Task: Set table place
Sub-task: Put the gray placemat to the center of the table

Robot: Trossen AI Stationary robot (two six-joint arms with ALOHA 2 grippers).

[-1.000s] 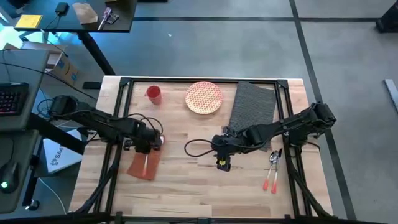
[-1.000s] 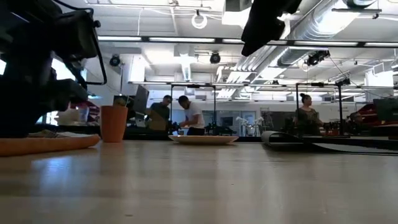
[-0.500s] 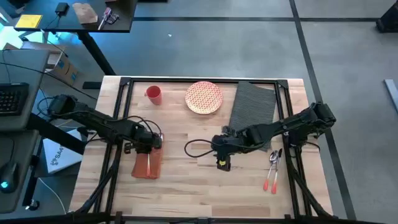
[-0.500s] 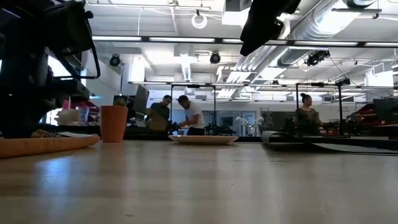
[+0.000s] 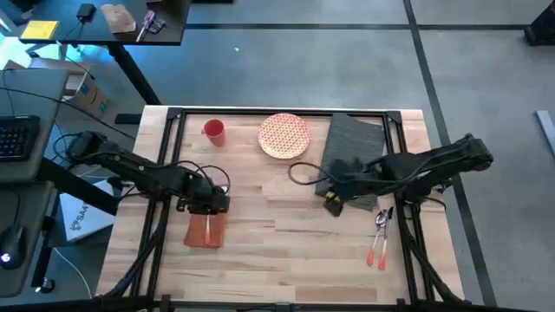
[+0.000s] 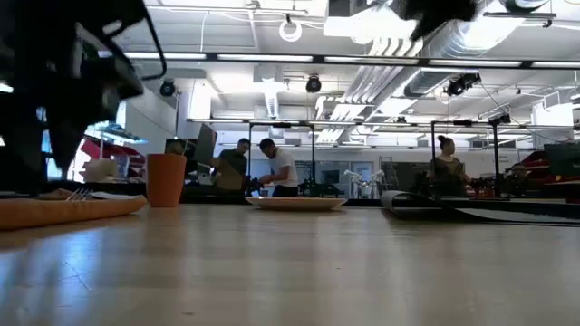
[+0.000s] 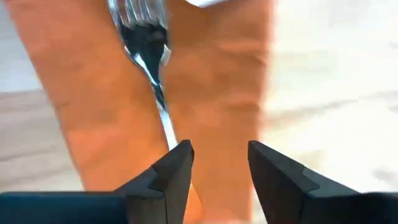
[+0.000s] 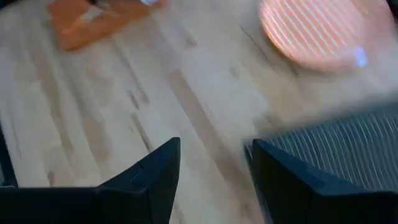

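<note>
The dark grey ribbed placemat (image 5: 354,152) lies flat at the table's (image 5: 260,260) far right, beside a red-patterned plate (image 5: 284,136) and a red cup (image 5: 214,131). An orange napkin (image 5: 205,230) lies near the left, with a fork (image 7: 148,59) on it. My left gripper (image 5: 211,202) hangs open over the napkin's far end; the fork's handle runs under one finger (image 7: 176,165). My right gripper (image 5: 333,205) is open, just off the placemat's near left corner (image 8: 323,146), with bare wood between its fingers.
A spoon and a knife with orange handles (image 5: 379,236) lie near the right edge, in front of the placemat. The black bar frame (image 5: 277,111) runs along the table's edges. Bare wood shows in the middle and near part of the table (image 5: 286,251).
My right gripper has moved toward the table's right and far edges, from the middle of the table to the placemat's near left corner. It has stayed open.
</note>
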